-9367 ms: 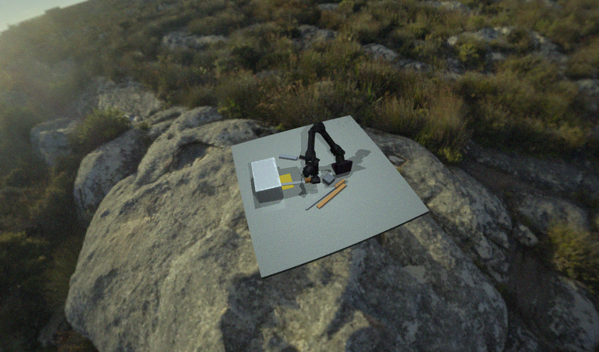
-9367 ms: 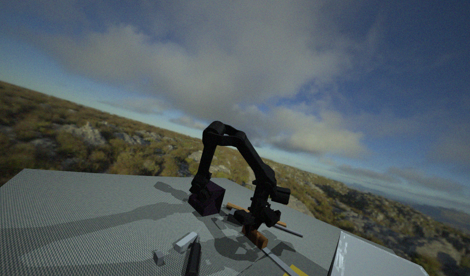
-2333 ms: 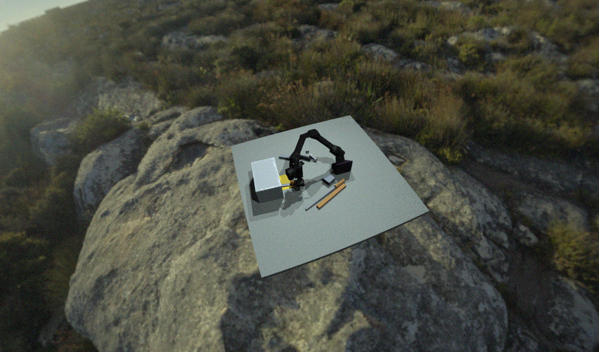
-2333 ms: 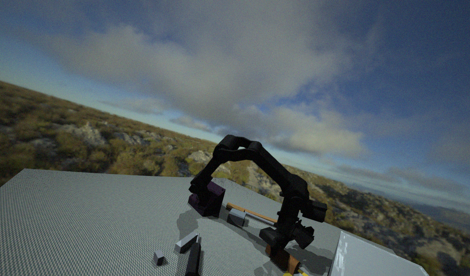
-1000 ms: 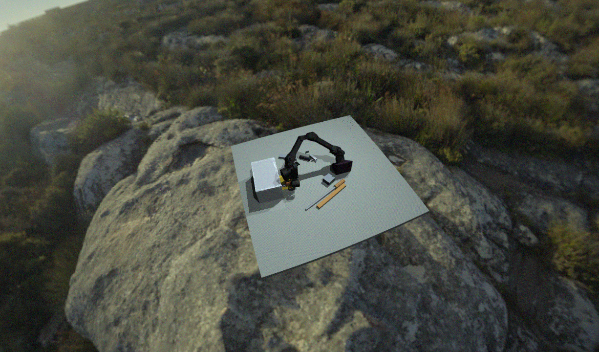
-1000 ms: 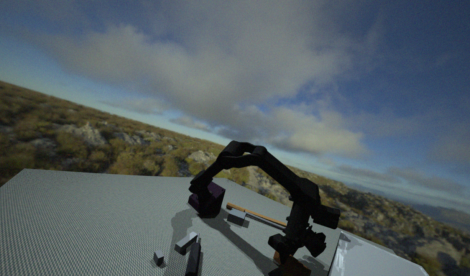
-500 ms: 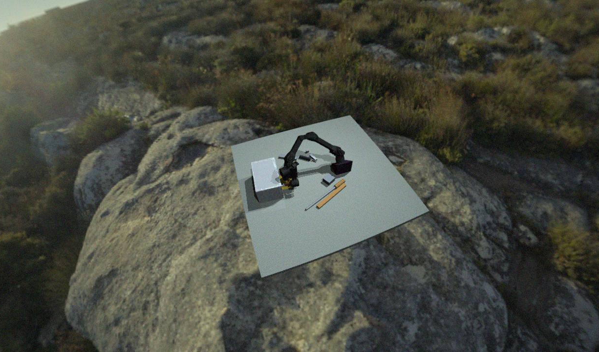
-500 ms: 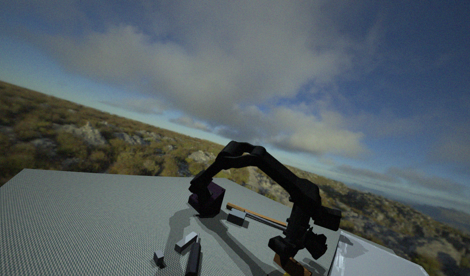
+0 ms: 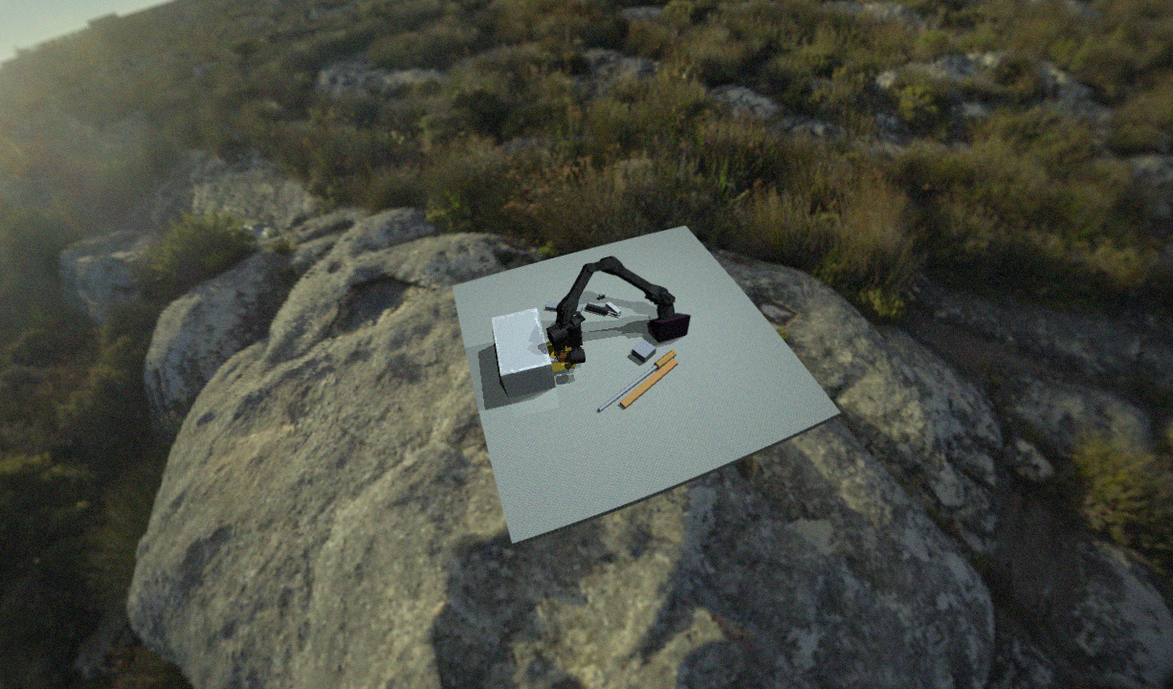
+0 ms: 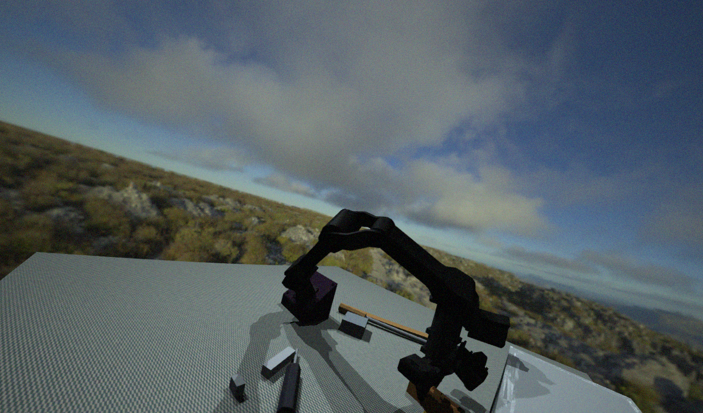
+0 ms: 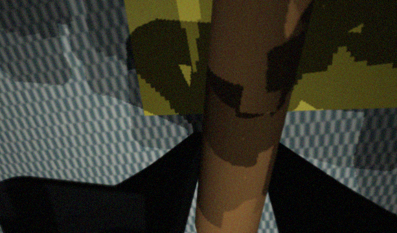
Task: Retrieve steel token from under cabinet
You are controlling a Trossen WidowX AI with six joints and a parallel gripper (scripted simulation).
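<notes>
Currently, end effector (image 9: 563,352) (image 10: 425,393) (image 11: 232,144) gripping a brown-orange handle (image 10: 432,399) (image 11: 237,181) above the yellow area (image 11: 340,87), white cabinet (image 9: 521,343) (image 10: 559,385) standing just beside.

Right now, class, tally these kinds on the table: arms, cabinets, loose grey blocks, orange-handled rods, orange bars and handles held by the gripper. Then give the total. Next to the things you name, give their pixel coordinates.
Arm (image 9: 631,276) (image 10: 410,256): 1
Cabinet (image 9: 521,338) (image 10: 559,388): 1
Loose grey blocks (image 9: 643,349) (image 10: 352,324): 3
Orange-handled rod (image 9: 665,360) (image 10: 395,328): 1
Orange bar (image 9: 649,384) (image 10: 390,322): 1
Held handle (image 9: 563,352) (image 10: 439,399) (image 11: 240,181): 1
Total: 8
</notes>
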